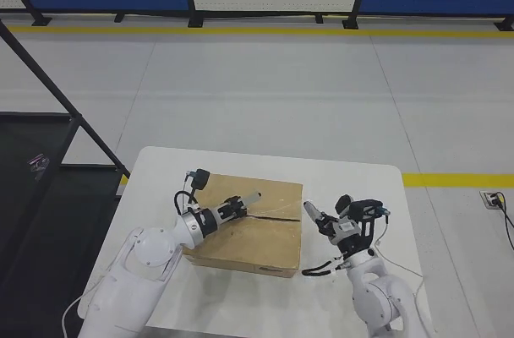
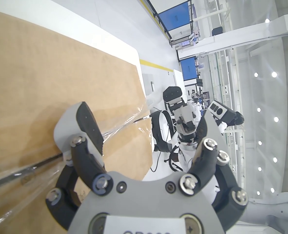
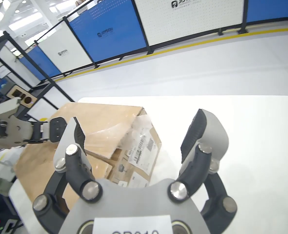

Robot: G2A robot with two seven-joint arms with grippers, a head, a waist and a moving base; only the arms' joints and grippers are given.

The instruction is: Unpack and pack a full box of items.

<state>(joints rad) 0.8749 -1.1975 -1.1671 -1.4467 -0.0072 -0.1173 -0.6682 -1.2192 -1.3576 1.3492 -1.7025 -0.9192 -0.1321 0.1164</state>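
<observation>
A closed brown cardboard box [image 1: 248, 224] lies in the middle of the white table [image 1: 358, 182]. Clear tape [image 2: 124, 125] runs along the seam between its top flaps, loose and wrinkled at the end. My left gripper [image 1: 243, 202] is over the box top at the seam and is open; one finger [image 2: 89, 126] rests close to the tape line. My right gripper [image 1: 311, 209] hovers open at the box's right end, with nothing between its fingers. In the right wrist view the box [image 3: 102, 120] shows a printed label [image 3: 141, 147] on its end face, with the left gripper [image 3: 52, 130] beyond it.
A black metal rack [image 1: 46, 127] stands off the table's left side. Bare table surface [image 3: 243, 127] lies to the right of the box and along the far edge. Fence panels [image 3: 187, 8] border the floor behind.
</observation>
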